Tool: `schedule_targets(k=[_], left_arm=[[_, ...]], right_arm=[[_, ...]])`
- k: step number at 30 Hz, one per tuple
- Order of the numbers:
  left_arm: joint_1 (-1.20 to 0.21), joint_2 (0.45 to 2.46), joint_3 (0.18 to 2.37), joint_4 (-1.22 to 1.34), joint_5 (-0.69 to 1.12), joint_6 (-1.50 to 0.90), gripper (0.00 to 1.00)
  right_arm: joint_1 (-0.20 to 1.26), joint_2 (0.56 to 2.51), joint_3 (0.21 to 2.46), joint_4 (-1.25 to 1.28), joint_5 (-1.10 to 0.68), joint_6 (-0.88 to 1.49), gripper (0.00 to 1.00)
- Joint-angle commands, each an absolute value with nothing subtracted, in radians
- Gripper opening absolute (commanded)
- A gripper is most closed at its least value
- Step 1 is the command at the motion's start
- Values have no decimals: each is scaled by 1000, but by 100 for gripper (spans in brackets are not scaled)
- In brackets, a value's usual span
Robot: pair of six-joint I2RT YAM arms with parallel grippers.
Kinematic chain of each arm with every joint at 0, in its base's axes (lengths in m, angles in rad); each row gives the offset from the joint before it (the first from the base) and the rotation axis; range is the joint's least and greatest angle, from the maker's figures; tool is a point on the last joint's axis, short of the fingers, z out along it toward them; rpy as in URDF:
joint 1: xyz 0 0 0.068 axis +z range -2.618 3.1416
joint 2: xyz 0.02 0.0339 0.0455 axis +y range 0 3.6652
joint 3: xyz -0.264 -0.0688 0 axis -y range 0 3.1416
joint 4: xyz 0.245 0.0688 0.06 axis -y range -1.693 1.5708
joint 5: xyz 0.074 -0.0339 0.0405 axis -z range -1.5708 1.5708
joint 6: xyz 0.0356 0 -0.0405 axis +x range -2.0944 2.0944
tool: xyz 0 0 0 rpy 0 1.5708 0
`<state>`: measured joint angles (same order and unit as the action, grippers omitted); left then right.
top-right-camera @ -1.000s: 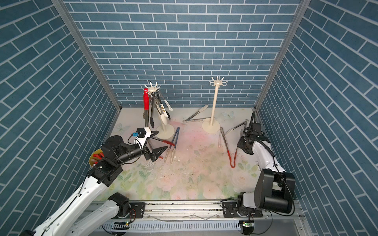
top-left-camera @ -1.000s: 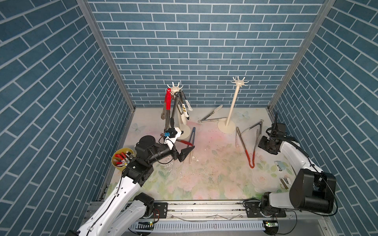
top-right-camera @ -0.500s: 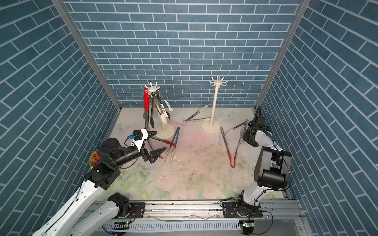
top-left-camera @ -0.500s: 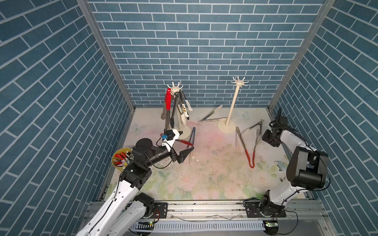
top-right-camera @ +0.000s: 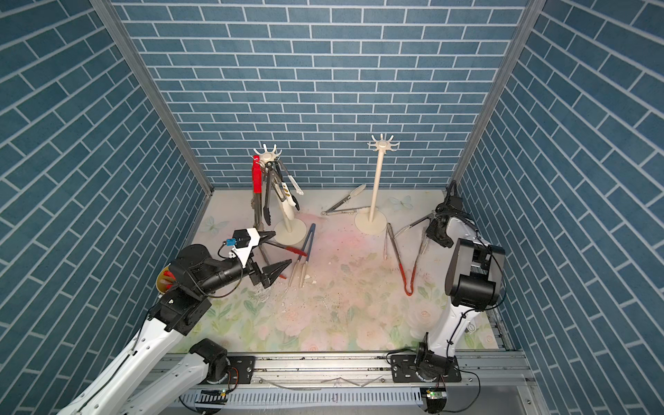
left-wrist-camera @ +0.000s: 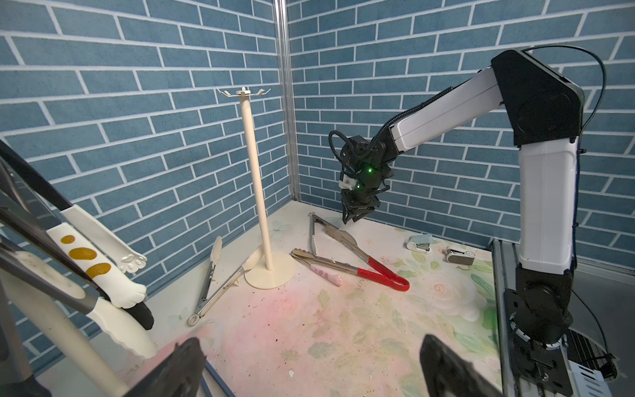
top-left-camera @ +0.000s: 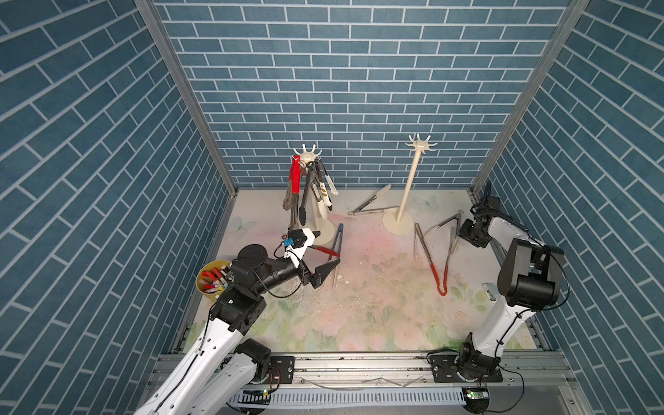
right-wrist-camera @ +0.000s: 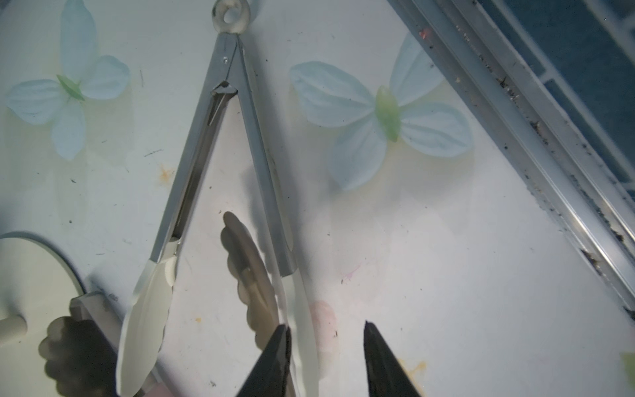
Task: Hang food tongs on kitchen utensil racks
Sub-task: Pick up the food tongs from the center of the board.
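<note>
We find the right claw (right-wrist-camera: 324, 326) low over the floral mat (top-left-camera: 377, 287) by the right wall; its two black tips stand partly apart and straddle one white-tipped arm of the silver tongs (right-wrist-camera: 201, 137), which lie flat with the ring end pointing away from it; the tips are not pressed onto that arm. A scalloped tip of the red-handled tongs (left-wrist-camera: 369, 274) lies between those arms; another silver pair (left-wrist-camera: 206, 280) lies behind the right-hand rack (top-left-camera: 407, 187). The left claw (top-right-camera: 272, 252) hangs spread wide, holding nothing, high above the blue tongs (top-left-camera: 339, 235) and the red-tipped tongs (top-left-camera: 323, 249) at the base of the left-hand rack (top-left-camera: 325, 233); several more hang from its hooks (one red-sleeved (top-left-camera: 295, 176), one painted like a cat's paw (left-wrist-camera: 86, 256)). Any print on the two small staplers (left-wrist-camera: 420, 242) is too small for us to read.
</note>
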<state>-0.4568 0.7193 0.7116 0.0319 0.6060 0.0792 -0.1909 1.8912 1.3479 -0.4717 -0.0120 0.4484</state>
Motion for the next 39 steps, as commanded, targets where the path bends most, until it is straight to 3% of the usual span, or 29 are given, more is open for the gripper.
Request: schedule_targets(k=[1,19,39], left_arm=[[-463,719,702,31,604,87,99],[-462,728,702,33,604,88,99],[-462,733,701,38,612,86,99]], right_arm=[[-195,1934,1370,-470,-20,476,36],[-194,1912,1390,-441,-19,473,41],[-189,1947,1402,-444,-84,453,38]])
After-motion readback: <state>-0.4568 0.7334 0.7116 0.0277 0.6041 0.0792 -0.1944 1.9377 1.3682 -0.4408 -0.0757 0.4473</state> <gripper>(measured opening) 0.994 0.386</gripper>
